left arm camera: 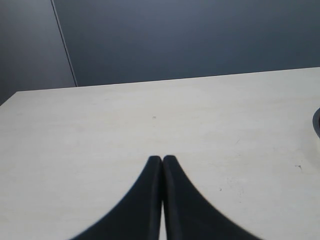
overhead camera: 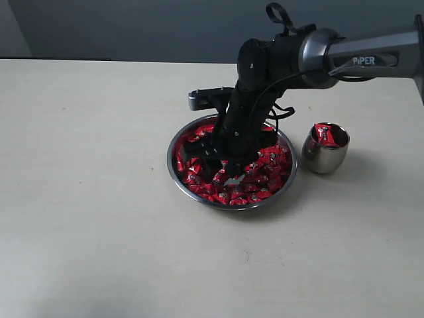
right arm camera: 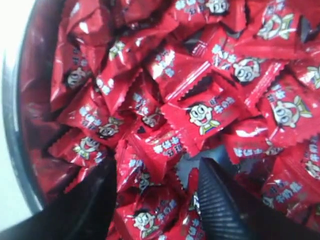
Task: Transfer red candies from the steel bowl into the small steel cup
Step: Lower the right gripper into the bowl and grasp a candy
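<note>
The right gripper point(right arm camera: 157, 167) is being held with its jaws about half open, tips down among the red candies point(overhead camera: 268, 169) heaped in the steel bowl point(overhead camera: 173, 173). Several wrappers are being straddled at once, so more than one may be pinched, or a slick wrapper squeezed out and dropped short of the small steel cup point(overhead camera: 324, 158). The cup is standing just beside the bowl, with one candy point(overhead camera: 326, 134) showing inside. The left gripper point(left arm camera: 162, 160) is being held closed on nothing above the table point(overhead camera: 99, 232), pale and matte. The scene is being backed by a plain grey wall point(overhead camera: 132, 26).
</note>
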Tool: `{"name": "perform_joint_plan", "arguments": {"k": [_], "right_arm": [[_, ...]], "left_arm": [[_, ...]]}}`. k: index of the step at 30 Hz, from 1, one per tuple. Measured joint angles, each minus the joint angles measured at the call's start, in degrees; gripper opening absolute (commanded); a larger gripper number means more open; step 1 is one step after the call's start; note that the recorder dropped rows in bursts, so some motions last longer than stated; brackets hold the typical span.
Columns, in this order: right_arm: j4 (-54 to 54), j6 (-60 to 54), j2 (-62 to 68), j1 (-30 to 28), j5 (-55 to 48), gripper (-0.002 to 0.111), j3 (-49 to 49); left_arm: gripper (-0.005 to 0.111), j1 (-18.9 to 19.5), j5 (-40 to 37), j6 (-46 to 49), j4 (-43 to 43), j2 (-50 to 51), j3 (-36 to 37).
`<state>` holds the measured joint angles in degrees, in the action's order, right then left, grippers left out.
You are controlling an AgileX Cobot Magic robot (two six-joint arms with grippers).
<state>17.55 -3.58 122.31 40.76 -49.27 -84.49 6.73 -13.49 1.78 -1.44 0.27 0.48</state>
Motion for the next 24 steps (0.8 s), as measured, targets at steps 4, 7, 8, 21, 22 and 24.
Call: {"name": "perform_joint_plan", "arguments": {"k": [4,7,8,21,22,24], "right_arm": [[0.11,2.22,2.14,0.0,1.22,0.045,0.0],[0.38,4.18,2.56,0.0,3.55,0.029,0.0],[0.5,4.7,2.56,0.0,4.5,0.021,0.0],[0.58,6.25,1.4,0.0,3.8,-0.001,-0.11],[0.49,6.25,0.8,0.0,3.51,-0.001,-0.11],[0.13,6.25,-0.46,0.0,2.67,-0.001,-0.11]], "left_arm": [[0.0,0.0,0.0,0.0,0.0,0.0,0.0],[0.0,0.0,0.0,0.0,0.0,0.0,0.0],[0.0,0.0,0.0,0.0,0.0,0.0,0.0],[0.0,0.0,0.0,0.0,0.0,0.0,0.0],[0.0,0.0,0.0,0.0,0.0,0.0,0.0],[0.0,0.0,0.0,0.0,0.0,0.0,0.0]]}}
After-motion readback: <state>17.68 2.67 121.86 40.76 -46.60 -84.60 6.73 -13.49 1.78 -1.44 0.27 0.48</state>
